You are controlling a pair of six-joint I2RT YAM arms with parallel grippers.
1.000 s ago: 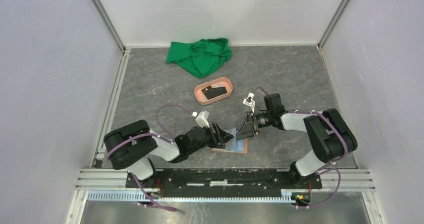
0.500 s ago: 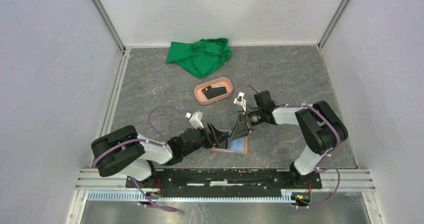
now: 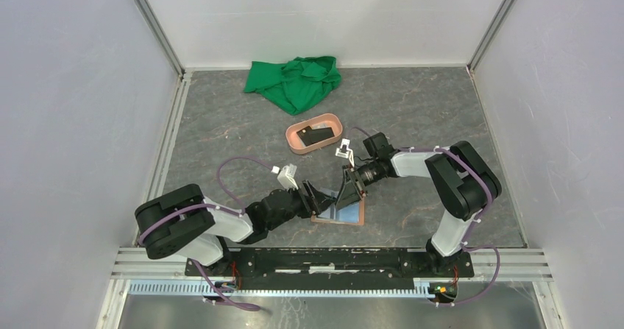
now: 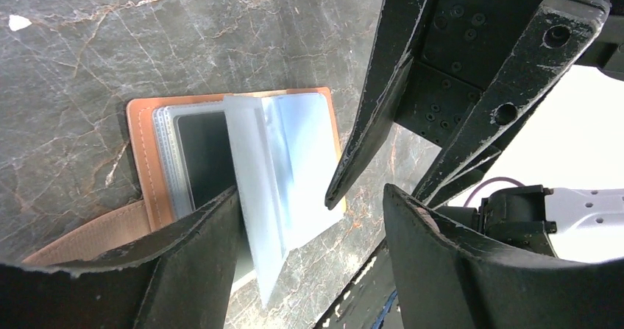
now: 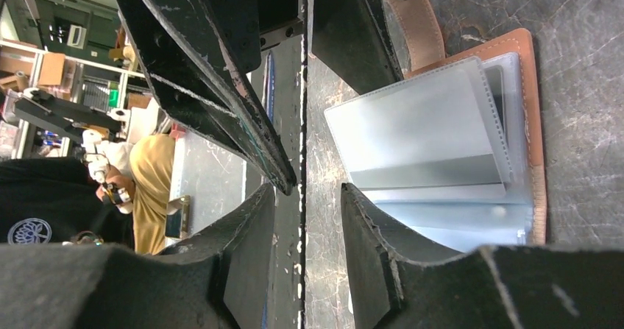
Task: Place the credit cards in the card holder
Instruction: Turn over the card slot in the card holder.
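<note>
Open tan-brown leather card holder [image 3: 346, 216] with clear plastic sleeves lies centre, by the table's near edge. The right gripper [image 3: 346, 196] has swung left to meet the left gripper [image 3: 322, 199] over it, jaws narrowing, apparently empty. The left jaws stand wide, straddling a raised sleeve. A dark grey card [image 4: 206, 163] is pocketed; a black card [image 3: 318, 135] waits in the far salmon-pink oval tray [image 3: 293, 142]; likely readying a sleeve

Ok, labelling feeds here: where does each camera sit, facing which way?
Top external: overhead from behind, facing down; left arm, right arm, left gripper and right gripper at the card holder.
Left wrist: left arm, facing down past its own fingers at the card holder.
Right wrist: right arm, likewise, past its own fingers.
Both wrists share: card holder, opposite gripper.
</note>
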